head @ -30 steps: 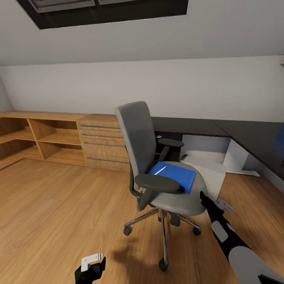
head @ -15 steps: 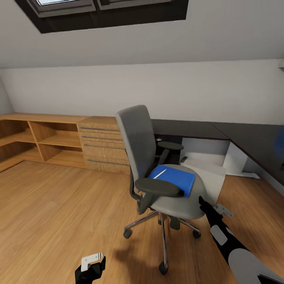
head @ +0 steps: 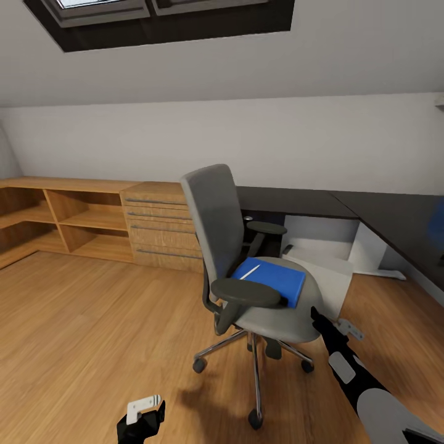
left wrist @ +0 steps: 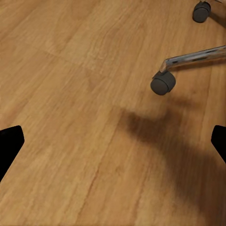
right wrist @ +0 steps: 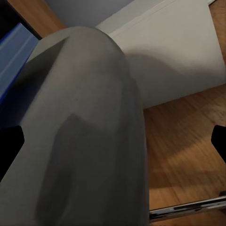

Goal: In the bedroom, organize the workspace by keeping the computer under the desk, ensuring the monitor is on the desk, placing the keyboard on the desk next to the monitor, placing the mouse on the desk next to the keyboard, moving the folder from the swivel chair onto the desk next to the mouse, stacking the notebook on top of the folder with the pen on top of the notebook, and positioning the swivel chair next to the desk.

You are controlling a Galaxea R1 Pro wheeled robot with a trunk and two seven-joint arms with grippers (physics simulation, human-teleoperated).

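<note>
The grey swivel chair [head: 246,265] stands on the wood floor in front of the black desk [head: 296,200]. On its seat lies the blue folder [head: 272,279] with the white pen [head: 250,271] on top. A light-grey box, the computer [head: 330,280], sits on the floor behind the chair by the desk. My right gripper [head: 317,314] is open beside the seat's front edge; its wrist view shows the seat [right wrist: 84,132] and the folder's edge [right wrist: 14,47] between the spread fingers [right wrist: 113,146]. My left gripper [head: 145,414] hangs open low over the floor [left wrist: 113,146]. Monitor, keyboard, mouse and notebook are out of view.
A light-wood drawer chest [head: 161,225] and open shelves [head: 61,216] line the back wall at the left. The chair's chrome legs and castors [left wrist: 163,82] spread near my left gripper. A blue panel [head: 438,225] shows at the desk's right edge. A sloped ceiling with a skylight is overhead.
The whole picture dropped slightly a second ago as the camera tilted up. Since then it is still; chair, folder, pen and both grippers keep their places.
</note>
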